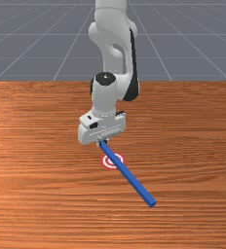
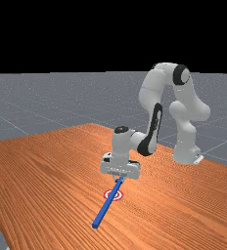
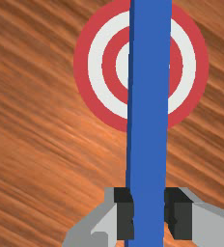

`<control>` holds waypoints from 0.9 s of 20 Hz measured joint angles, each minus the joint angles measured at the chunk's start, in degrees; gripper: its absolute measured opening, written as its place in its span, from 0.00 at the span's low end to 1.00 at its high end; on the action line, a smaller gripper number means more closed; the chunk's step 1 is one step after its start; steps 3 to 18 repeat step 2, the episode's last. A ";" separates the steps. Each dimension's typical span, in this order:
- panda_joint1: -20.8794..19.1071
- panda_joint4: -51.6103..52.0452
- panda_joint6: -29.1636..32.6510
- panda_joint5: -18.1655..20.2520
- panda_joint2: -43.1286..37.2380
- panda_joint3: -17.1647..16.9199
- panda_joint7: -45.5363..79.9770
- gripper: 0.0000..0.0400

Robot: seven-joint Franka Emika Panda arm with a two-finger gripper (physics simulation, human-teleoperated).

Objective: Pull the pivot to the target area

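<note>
Bar (image 3: 150, 116), one, seemingly clamped, one target (image 3: 121, 66) beneath

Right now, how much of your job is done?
Grabbing looks done: my gripper is shut near one end of the blue stick. That stick is in hand, crossing over the target. Probably left: more pulling, because its other end pokes out well past the target.

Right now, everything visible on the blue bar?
The blue bar is long, straight, square-edged, smooth-looking; material unclear. The gripper is shut on it near one end, both fingers touching. From there it slants toward the front view's right, crossing the target and hiding part of its centre. Contact with the table: cannot tell.
</note>
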 joint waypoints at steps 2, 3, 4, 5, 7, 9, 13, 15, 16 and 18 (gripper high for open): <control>-0.65 0.44 0.33 -0.65 0.52 0.64 -2.24 0.24; -0.65 0.44 0.33 -0.65 0.52 0.64 -2.24 0.24; -0.65 0.44 0.33 -0.65 0.52 0.64 -2.24 0.24; -0.65 0.44 0.33 -0.65 0.52 0.64 -2.24 0.24; -0.65 0.44 0.33 -0.65 0.52 0.64 -2.24 0.24; -0.65 0.44 0.33 -0.65 0.52 0.64 -2.24 0.24; -0.65 0.44 0.33 -0.65 0.52 0.64 -2.24 0.24; -0.65 0.44 0.33 -0.65 0.52 0.64 -2.24 0.24; -0.65 0.44 0.33 -0.65 0.52 0.64 -2.24 0.24; -0.65 0.44 0.33 -0.65 0.52 0.64 -2.24 0.24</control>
